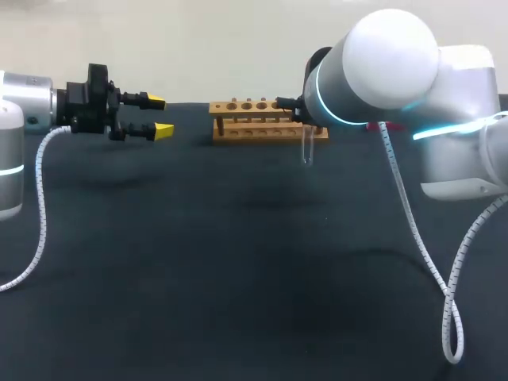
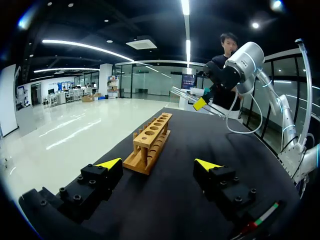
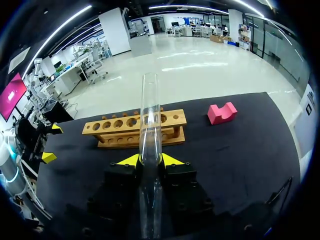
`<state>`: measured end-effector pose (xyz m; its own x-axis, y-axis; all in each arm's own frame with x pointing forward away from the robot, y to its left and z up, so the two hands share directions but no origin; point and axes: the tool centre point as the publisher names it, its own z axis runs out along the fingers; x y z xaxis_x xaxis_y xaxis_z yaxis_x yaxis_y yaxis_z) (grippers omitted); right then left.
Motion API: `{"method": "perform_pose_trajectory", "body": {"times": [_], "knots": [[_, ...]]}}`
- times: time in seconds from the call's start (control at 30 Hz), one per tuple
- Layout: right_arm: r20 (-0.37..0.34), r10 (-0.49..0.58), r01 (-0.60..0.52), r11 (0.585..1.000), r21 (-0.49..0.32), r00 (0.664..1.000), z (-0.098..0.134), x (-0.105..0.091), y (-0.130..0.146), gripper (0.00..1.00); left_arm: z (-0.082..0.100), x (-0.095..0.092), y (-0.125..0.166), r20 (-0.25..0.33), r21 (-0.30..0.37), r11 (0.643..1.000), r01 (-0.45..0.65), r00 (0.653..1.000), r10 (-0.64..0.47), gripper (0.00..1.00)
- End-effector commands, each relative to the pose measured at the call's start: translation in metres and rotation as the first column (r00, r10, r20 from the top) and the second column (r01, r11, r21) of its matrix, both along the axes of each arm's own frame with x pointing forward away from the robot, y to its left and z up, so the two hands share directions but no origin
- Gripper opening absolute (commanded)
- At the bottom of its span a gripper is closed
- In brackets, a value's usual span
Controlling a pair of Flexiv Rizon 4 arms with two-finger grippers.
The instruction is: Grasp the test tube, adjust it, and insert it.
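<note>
Rack, wooden, two-tiered, with one row of round holes along its top bar. It stands lengthwise at the far side of the dark tabletop and serves as the reference for all entries below.

Test tube, clear glass. It is held by the right pincer, whose two yellow-tipped fingers press it from opposite sides with a narrow gap. In the head view it hangs upright at the rack's right end, on the near side of the rack, with its lower end down towards the tabletop. Whether it touches the rack cannot be told. In the right wrist view the tube runs out past the fingertips and crosses in front of the rack's holes.

Right arm, white with a lit blue ring. It reaches in from the right of the rack, and its wrist covers the rack's right end in the head view.

Left pincer, fingers spread wide and holding nothing. It is raised off the tabletop, well apart from the rack's left end and pointing towards it. In the left wrist view the rack lies ahead of the fingers, end-on.

Block, pink and notched on top, lies on the tabletop beyond the rack's right end, apart from it.

Cables, white and coiled. One hangs from each arm, to the left and right of the rack.
</note>
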<state>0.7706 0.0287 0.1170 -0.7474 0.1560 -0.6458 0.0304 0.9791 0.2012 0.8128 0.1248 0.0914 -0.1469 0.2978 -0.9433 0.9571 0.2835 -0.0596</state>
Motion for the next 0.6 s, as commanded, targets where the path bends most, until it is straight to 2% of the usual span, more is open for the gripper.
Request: {"method": "perform_pose_trajectory", "body": {"times": [0.03, 0.3, 0.6], "knots": [[0.008, -0.001, 0.001, 1.000, 0.002, 1.000, -0.001, -0.001, -0.001, 0.00, -0.001, -0.002, 0.000, 0.006, -0.003, 1.000, -0.003, 1.000, 0.003, 1.00], [0.006, -0.004, 0.004, 1.000, -0.001, 1.000, -0.002, 0.002, 0.001, 0.00, -0.001, -0.002, 0.000, 0.006, -0.003, 1.000, -0.003, 1.000, 0.003, 1.00], [-0.009, 0.013, -0.014, 0.991, -0.130, 1.000, -0.009, 0.018, 0.014, 0.00, -0.001, -0.002, 0.000, 0.006, -0.003, 1.000, -0.003, 1.000, 0.003, 1.00]]}}
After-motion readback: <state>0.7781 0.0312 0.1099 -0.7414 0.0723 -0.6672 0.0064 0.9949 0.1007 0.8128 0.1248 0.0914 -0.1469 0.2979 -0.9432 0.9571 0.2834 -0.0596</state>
